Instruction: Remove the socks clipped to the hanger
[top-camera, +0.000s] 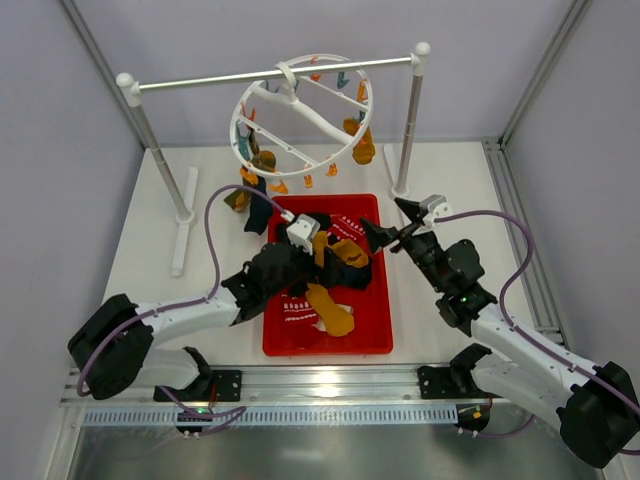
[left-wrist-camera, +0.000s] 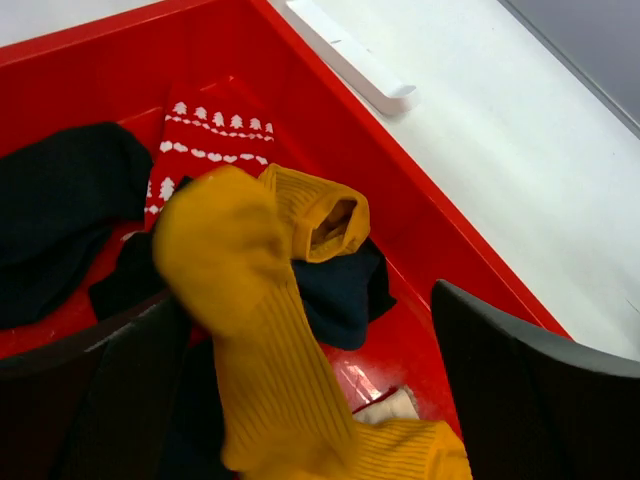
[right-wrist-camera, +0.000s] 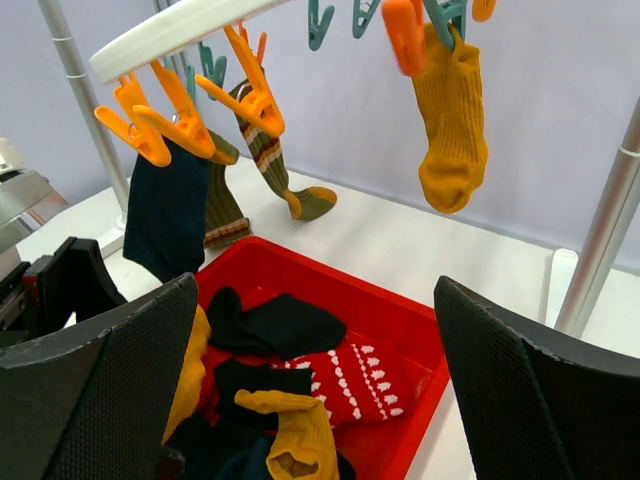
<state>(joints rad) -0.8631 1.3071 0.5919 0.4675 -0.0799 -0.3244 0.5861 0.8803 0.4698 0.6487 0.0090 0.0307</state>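
The hanger (right-wrist-camera: 170, 35) is hanging by its hook from the silver bar (top-camera: 270, 73) at the back of the table (top-camera: 150, 230), tilted so its ring is facing the arms. Several socks are dangling from its rim. On the right side a clipped yellow sock (right-wrist-camera: 450, 120) is hanging toe down. On the left side orange clips (right-wrist-camera: 165, 115) are pinching a clipped navy sock (right-wrist-camera: 165, 215), and just behind it a striped olive sock (right-wrist-camera: 268, 160) is curling outward.

Below the hanger a red tray (top-camera: 372, 310) is sitting on the table, holding a heap of loose socks.

The left gripper (left-wrist-camera: 305, 300) is reaching over the middle of the tray with its fingers spread wide. A loose yellow sock (left-wrist-camera: 250, 330) is lying between them, leaning against the left-hand finger (left-wrist-camera: 100, 400) and not pinched by both. Whether it is resting on the heap or dropping I cannot tell, since its upper part is blurred. Around it a black sock (left-wrist-camera: 60, 210), a loose navy sock (left-wrist-camera: 340, 290) and a red sock with white pattern (left-wrist-camera: 210, 135) are lying on the tray floor.

The right gripper (right-wrist-camera: 315, 285) is hovering at the tray's far right corner, pointing toward the hanger, fingers wide apart and holding nothing
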